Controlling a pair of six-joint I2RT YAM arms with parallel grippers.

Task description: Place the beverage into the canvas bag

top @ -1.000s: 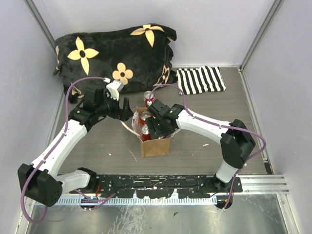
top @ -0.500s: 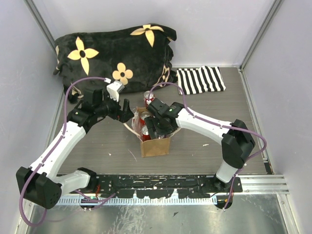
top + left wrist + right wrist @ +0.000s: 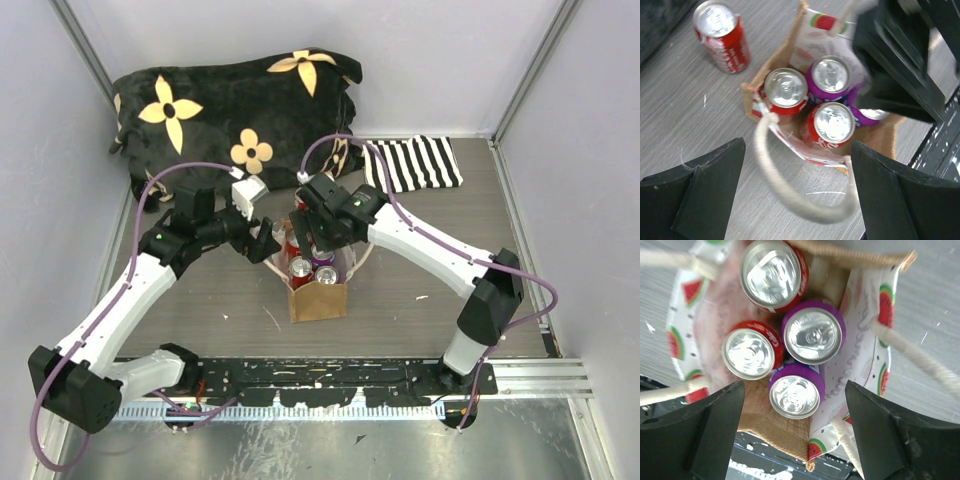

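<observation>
Top view: canvas bag (image 3: 318,298) upright on the table (image 3: 502,232), just toward 6 o'clock of centre, mouth up. Four cans (image 3: 300,268) show inside from here, two red and two purple. Left gripper (image 3: 262,240) is at the bag's 10 o'clock rim. Right gripper (image 3: 318,243) is over the 12 o'clock side of the mouth. At 11 o'clock a black flowered blanket (image 3: 230,100), at 1 o'clock a striped cloth (image 3: 410,165), both well apart from the bag.

Left wrist view: fingers (image 3: 695,200) spread wide, nothing gripped. Below them is the open bag with four cans standing tight together, two red and two purple. One purple is half hidden under the right gripper's black body at 2 o'clock. A cream handle (image 3: 790,197) loops out at 6 o'clock, between the fingers. One loose red can (image 3: 722,37) on the table at 10 o'clock, outside the bag, near it but apart.

Right wrist view: fingers (image 3: 695,440) also wide, empty. Looking straight down into the bag: red can at 12 o'clock, purple in the middle, red at 9, purple at 6, packed close. Watermelon-print lining (image 3: 882,305) folds out at 3 o'clock, and brown outer fabric shows at 6.
</observation>
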